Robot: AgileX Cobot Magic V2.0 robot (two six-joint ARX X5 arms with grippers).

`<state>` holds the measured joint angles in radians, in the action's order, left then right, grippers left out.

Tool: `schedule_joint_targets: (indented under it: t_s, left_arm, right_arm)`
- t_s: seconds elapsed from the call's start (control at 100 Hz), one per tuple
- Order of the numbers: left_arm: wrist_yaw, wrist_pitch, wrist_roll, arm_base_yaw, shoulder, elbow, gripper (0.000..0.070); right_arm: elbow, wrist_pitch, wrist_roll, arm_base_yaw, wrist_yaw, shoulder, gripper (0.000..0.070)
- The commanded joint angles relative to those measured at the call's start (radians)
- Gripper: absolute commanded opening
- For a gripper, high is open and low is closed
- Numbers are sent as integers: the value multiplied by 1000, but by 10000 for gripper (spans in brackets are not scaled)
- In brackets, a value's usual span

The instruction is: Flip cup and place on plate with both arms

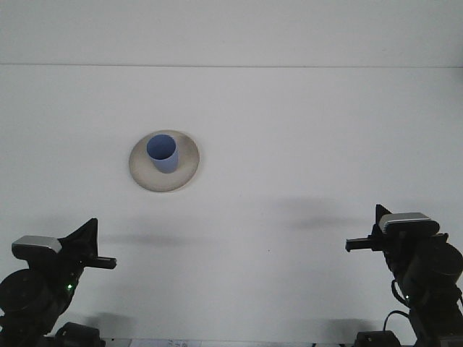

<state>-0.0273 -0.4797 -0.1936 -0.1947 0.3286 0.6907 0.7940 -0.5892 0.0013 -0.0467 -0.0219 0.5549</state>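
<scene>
A blue cup (163,153) stands upright, mouth up, on a round beige plate (184,168) left of the table's middle. My left gripper (101,262) sits low at the near left corner, well apart from the plate, holding nothing. Low at the near right is my right gripper (356,245), also far from the cup and holding nothing. Both grippers show as bulky black bodies with thin dark fingers pointing inward.
The white table (304,144) runs back to a pale wall. Only the plate and cup stand on it. The arm bases fill the two near corners.
</scene>
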Motion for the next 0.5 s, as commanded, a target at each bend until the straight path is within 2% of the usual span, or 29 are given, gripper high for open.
schedule_joint_targets:
  t_s: [0.0, 0.15, 0.2, 0.28, 0.49]
  left_arm:
    - [-3, 3, 32, -4, 7, 7, 15]
    - [-5, 15, 30, -3, 9, 10, 15]
    - [-23, 15, 55, -3, 6, 13, 15]
    - [-49, 19, 55, -3, 3, 13, 15]
    - [-49, 20, 60, -3, 2, 13, 15]
  right_arm:
    - [10, 13, 6, -2, 3, 2, 0]
    - [10, 13, 6, -2, 3, 2, 0]
    - [10, 13, 6, -2, 3, 2, 0]
    - [10, 13, 6, -2, 3, 2, 0]
    - [10, 13, 6, -2, 3, 2, 0]
